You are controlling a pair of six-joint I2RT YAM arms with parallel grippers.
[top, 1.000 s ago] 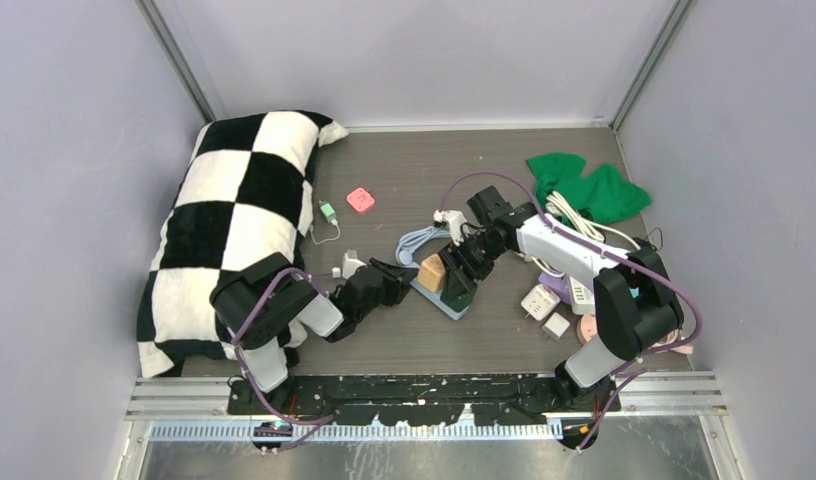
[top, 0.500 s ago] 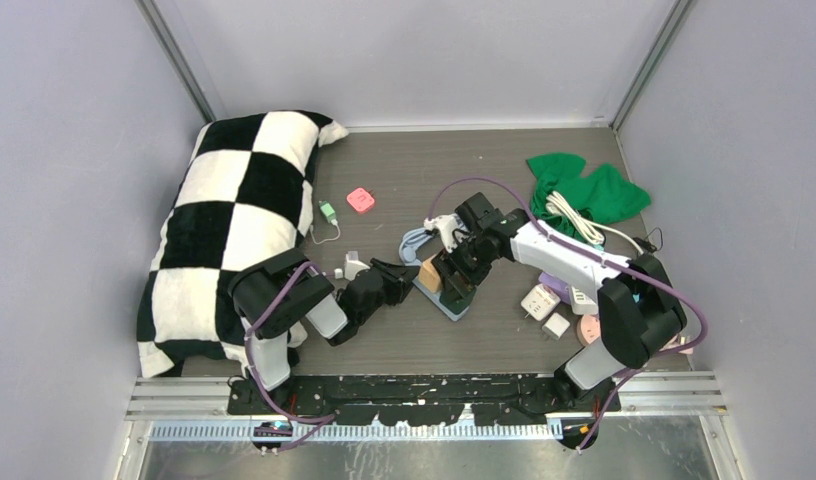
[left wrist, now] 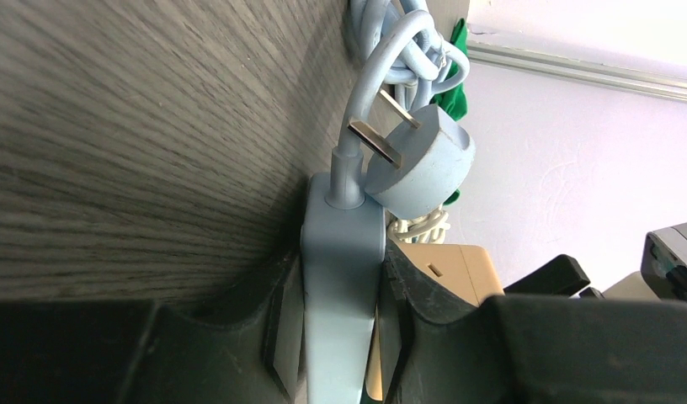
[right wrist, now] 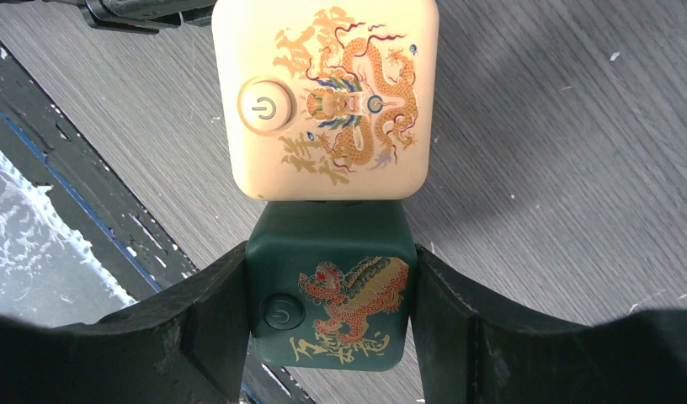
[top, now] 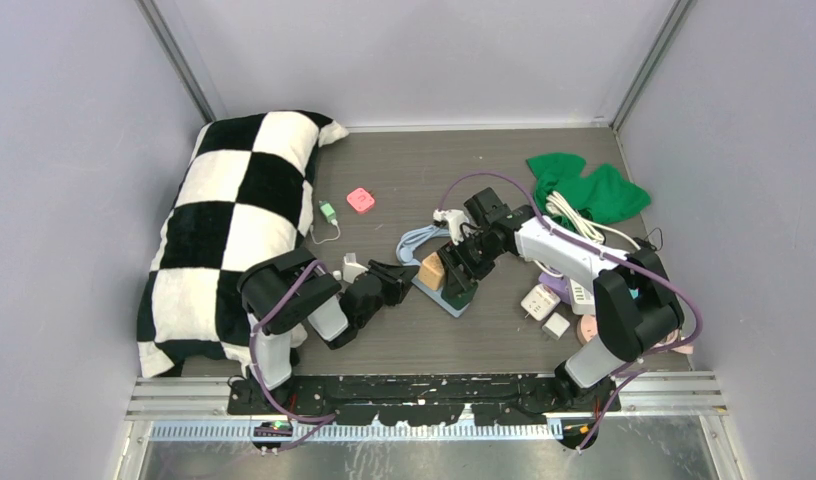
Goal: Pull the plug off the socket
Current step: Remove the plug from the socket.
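Observation:
The socket is a light blue strip at the table's middle, and my left gripper is shut on its back left end. In the left wrist view the strip is pinched across its thin side. Its own round plug and coiled cord lie beyond. Two cube plugs sit on the strip, touching: a cream one and a dark green one. My right gripper is shut on the green cube's sides. The cubes hide where they meet the strip.
A black-and-white checked pillow fills the left side. A green cloth and a white cord lie at the back right. White adapters sit right of the strip. A small pink block lies behind.
The right arm swung a little left, then came back right, still holding the green cube. The left arm's elbow crept right. Strip and cubes stay about where they were.

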